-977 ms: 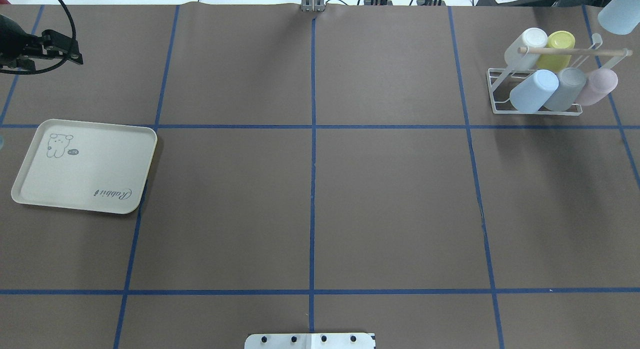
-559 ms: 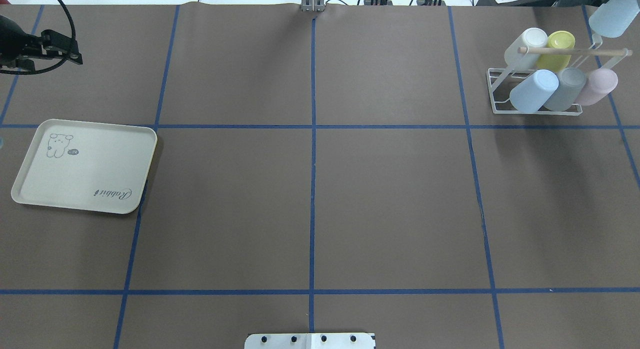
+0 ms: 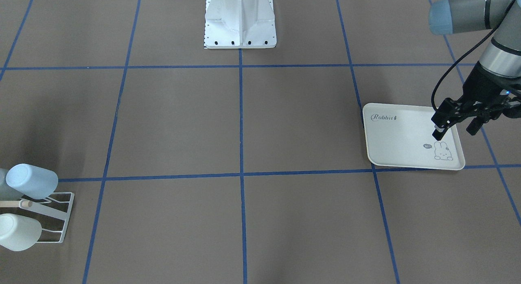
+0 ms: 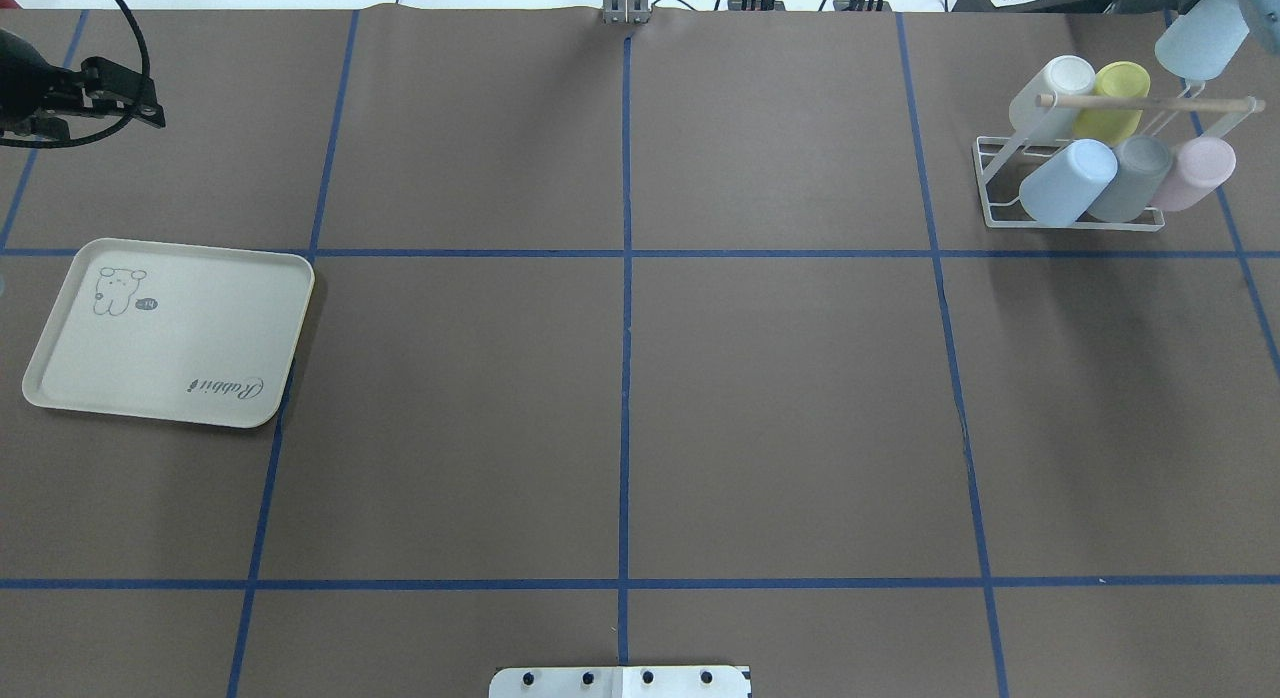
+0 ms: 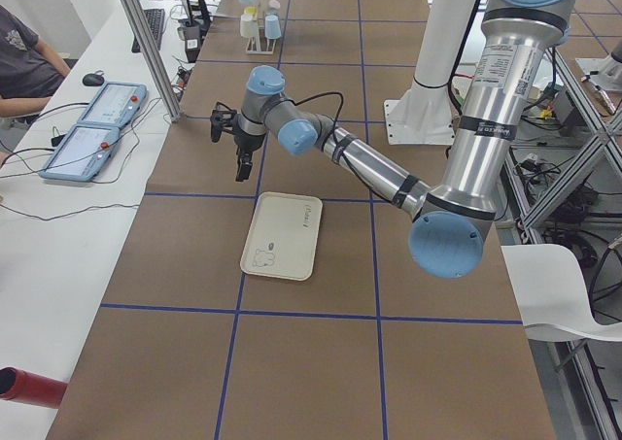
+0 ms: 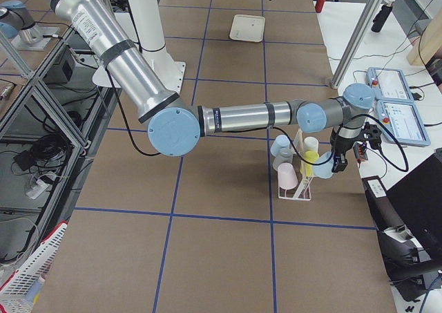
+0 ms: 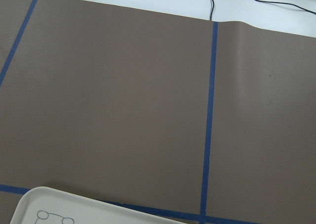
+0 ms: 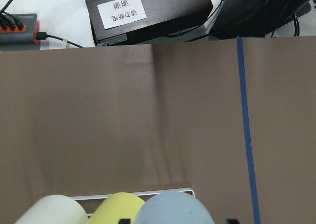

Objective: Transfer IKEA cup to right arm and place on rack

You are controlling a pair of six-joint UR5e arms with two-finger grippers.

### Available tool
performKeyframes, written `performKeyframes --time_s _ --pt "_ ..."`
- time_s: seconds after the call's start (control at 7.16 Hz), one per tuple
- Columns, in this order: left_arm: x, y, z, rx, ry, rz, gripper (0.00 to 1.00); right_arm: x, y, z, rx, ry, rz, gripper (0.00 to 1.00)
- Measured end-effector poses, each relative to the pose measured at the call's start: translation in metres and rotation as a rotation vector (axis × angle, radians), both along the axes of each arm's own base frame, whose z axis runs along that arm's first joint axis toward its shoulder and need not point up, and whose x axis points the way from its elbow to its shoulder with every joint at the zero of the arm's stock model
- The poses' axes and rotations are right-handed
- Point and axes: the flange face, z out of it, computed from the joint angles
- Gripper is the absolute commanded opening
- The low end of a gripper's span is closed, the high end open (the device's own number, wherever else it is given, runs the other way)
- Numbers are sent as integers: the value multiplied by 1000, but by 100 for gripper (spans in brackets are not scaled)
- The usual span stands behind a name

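My right gripper is shut on the IKEA cup, a pale blue one whose rounded body fills the gap between the fingertips. Seen from overhead, this cup hangs tilted over the far right corner of the white wire rack, just right of a yellow cup. The rack's wooden dowel runs below it. The rack holds several cups. My left gripper stands open and empty above the far edge of the cream tray.
On the rack are white, pale blue, grey and pink cups. The tray lies at the left. A person sits at the desk with tablets beyond the table.
The right gripper has carried the pale blue cup leftward and slightly down, closer to the rack's far right corner. The left arm has barely moved.
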Motion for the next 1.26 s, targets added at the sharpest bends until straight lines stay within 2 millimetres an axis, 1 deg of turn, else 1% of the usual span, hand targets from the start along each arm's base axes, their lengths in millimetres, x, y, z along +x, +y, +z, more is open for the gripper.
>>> performKeyframes --time_s 0.28,0.7,0.84,0.98,1.12,1.26 --pt "0 1 -2 2 3 0 100 -7 1 5 -1 24 -5 16" --pt "0 2 -5 5 9 -1 100 -10 6 17 -12 32 -12 16" --pt "0 2 -6 3 12 -4 100 -10 8 20 -16 33 -13 18" --pt "0 3 -8 -3 18 -11 100 -11 9 23 -20 34 -14 43" --pt "0 3 -9 -6 23 -16 100 -11 10 25 -22 34 -16 82" --pt "0 4 -9 -8 25 -19 100 -12 12 29 -24 35 -18 98"
